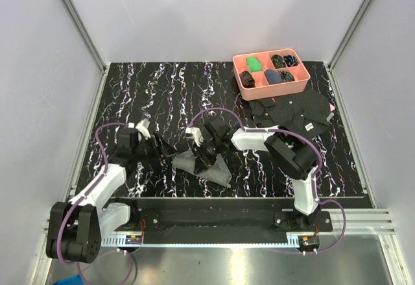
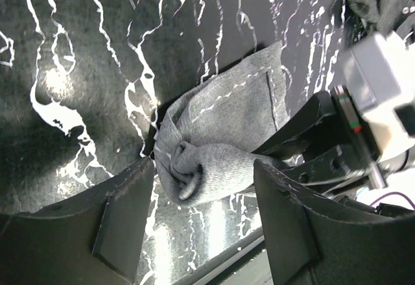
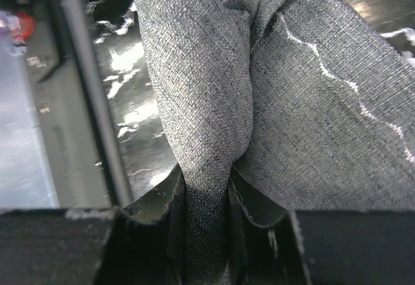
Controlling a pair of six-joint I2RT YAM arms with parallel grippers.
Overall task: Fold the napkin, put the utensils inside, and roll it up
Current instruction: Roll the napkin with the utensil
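Note:
The grey napkin (image 1: 206,167) lies bunched and rolled near the table's front middle. My right gripper (image 1: 202,150) comes in from the right and is shut on a thick fold of the napkin (image 3: 285,103), which is squeezed between the jaws of the right gripper (image 3: 206,207). In the left wrist view the napkin's rolled end (image 2: 214,161) lies just beyond my left gripper (image 2: 204,197). That gripper is open, with the rolled end showing between its fingers. From above, the left gripper (image 1: 163,147) stands just left of the cloth. The utensils show in no view.
A pink tray (image 1: 272,92) with small dark and green items sits at the back right. A black patterned cloth with a white tag (image 1: 292,113) lies in front of it. The table's front edge runs close in front of the napkin (image 2: 246,246).

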